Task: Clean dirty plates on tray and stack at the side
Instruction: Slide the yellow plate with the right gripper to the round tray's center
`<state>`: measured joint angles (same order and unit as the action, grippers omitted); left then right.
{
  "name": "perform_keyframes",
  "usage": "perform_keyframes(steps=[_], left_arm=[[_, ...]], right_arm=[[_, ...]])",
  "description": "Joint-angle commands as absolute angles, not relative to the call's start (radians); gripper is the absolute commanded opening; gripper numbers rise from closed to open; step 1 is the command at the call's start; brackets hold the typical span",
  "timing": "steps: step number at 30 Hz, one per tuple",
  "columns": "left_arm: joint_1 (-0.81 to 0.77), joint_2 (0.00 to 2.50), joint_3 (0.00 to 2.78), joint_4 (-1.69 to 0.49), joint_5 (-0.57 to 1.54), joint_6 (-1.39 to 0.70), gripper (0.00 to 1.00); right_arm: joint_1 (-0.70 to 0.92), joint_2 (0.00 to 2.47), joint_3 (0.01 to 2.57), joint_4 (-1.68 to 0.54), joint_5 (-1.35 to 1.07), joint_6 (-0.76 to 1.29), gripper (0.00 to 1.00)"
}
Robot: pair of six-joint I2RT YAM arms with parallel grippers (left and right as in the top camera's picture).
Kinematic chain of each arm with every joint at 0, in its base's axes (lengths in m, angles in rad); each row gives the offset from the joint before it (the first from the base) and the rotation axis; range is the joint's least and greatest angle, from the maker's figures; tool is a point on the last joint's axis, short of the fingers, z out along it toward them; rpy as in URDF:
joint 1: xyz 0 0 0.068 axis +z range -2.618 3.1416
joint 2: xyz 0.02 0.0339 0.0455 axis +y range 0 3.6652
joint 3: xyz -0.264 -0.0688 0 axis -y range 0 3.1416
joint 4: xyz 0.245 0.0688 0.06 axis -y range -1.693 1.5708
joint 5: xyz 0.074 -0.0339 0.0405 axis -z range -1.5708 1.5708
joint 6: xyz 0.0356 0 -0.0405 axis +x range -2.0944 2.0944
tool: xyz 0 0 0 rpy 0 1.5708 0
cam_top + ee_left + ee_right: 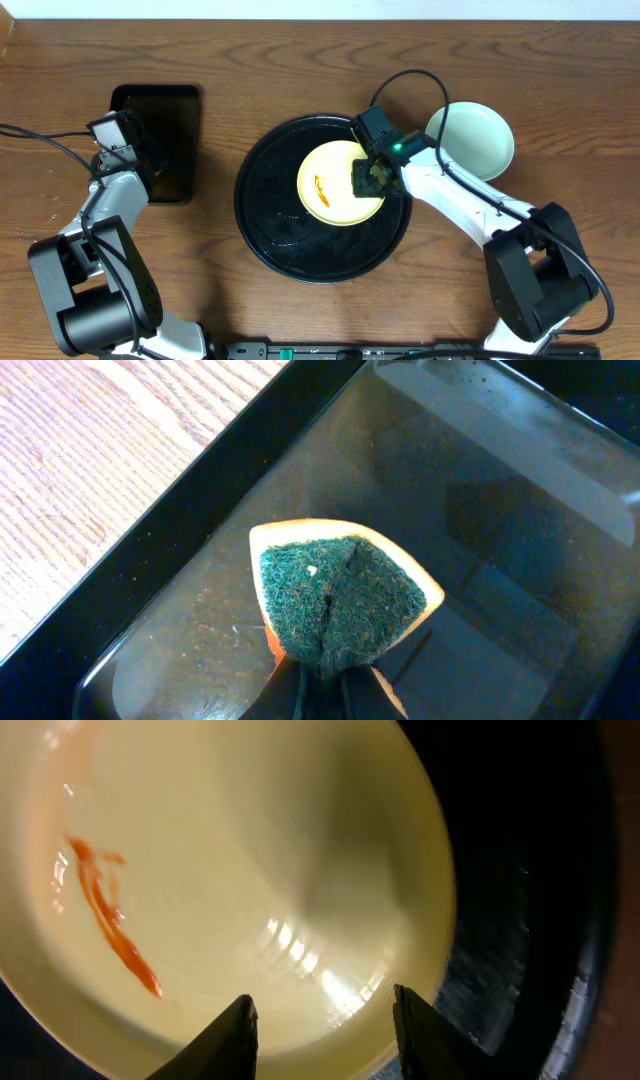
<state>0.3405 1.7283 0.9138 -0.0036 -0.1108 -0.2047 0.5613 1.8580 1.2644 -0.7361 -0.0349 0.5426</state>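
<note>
Trays: 1 large round glossy black tray (268,222); 1 rectangular black tray (172,118).
Plates: 1 pale yellow glossy round plate (333,172), orange-smeared, at the round tray's centre; 1 pale mint-blue round plate (476,140) on the table (300,50), right side.
Left gripper (322,678): clamped on 1 green-faced orange sponge (340,595).
Right gripper (322,1010): jaws apart, empty.

White arm links (455,195), black joints (535,270), black cables (410,78)

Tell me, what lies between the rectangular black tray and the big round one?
Only bare wooden table separates the rectangular tray from the round tray; the overhead view shows it.
</note>
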Motion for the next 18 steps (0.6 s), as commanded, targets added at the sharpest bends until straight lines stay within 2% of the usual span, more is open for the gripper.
perform_keyframes(steps=[1, 4, 6, 7, 10, 11, 18], left_arm=[[0.344, 1.728, 0.900, -0.006, -0.113, -0.195, 0.08], [0.344, 1.728, 0.900, -0.006, -0.113, -0.195, 0.08], [0.344, 1.728, 0.900, -0.006, -0.113, -0.195, 0.08], [0.344, 1.728, 0.900, -0.006, -0.113, -0.195, 0.08], [0.344, 1.728, 0.900, -0.006, -0.113, -0.195, 0.08], [0.344, 1.728, 0.900, -0.006, -0.113, -0.195, 0.08], [0.344, 1.728, 0.900, -0.006, -0.113, -0.195, 0.08]], right_arm=[[0.535, 1.821, 1.344, -0.809, -0.058, 0.453, 0.42], [0.528, 1.796, 1.420, -0.886, -0.041, 0.429, 0.48], [0.527, 1.787, 1.464, -0.928, 0.019, 0.429, 0.70], [0.524, 1.786, 1.480, -0.945, 0.052, 0.429, 0.72], [0.511, 1.787, 1.483, -0.954, 0.123, 0.429, 0.51], [0.506, 1.792, 1.473, -0.949, 0.128, 0.428, 0.47], [0.484, 1.885, 1.410, -0.853, 0.094, 0.386, 0.47]])
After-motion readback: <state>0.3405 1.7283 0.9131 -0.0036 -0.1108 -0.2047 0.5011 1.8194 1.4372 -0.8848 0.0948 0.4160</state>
